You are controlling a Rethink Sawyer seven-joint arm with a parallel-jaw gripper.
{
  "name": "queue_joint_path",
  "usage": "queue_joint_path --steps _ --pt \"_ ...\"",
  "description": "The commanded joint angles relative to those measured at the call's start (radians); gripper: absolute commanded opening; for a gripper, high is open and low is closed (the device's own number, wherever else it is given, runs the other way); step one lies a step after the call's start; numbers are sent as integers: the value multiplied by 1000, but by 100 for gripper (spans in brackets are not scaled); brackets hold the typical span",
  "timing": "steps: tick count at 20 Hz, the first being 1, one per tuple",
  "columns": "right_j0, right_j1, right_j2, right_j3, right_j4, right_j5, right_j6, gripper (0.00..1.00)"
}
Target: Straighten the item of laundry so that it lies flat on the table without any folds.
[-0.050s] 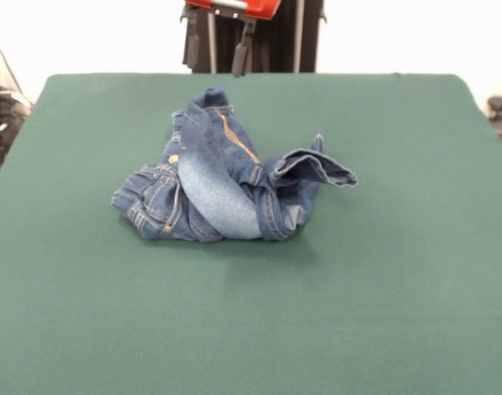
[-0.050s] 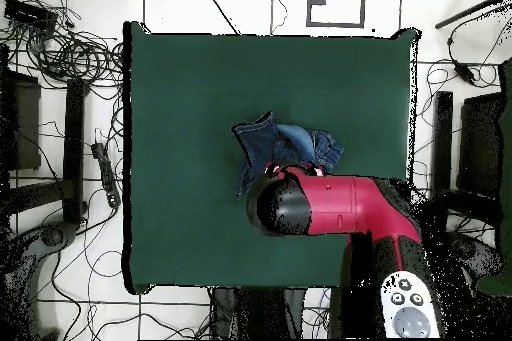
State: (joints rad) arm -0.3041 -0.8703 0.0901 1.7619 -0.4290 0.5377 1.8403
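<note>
Green table (image 1: 383,313), jeans (image 1: 222,185) bunched at centre, cuff sticking out toward 3 o'clock. Gripper (image 1: 226,45) raised at 12 o'clock, grip state unclear. Grabbing stacked layers probably drags the whole bundle.

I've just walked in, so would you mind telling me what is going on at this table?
A Sawyer arm is set up to flatten a small pair of jeans on the green table. The jeans lie bunched in a crumpled heap near the table's middle, one leg cuff sticking up, so nothing is straightened yet. The gripper hangs above the table's far edge, clear of the cloth; whether it is open is unclear.
</note>
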Motion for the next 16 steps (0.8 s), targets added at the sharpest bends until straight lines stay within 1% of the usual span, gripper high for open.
queue_joint_path --steps 1,5,9,16 --pt "-18 105 134 88 -50 50 -134 100" --pt "-22 116 135 94 -76 -22 -112 100" --pt "-37 128 149 106 -89 -59 -92 100" --pt "-34 142 142 81 -153 -44 -97 100"
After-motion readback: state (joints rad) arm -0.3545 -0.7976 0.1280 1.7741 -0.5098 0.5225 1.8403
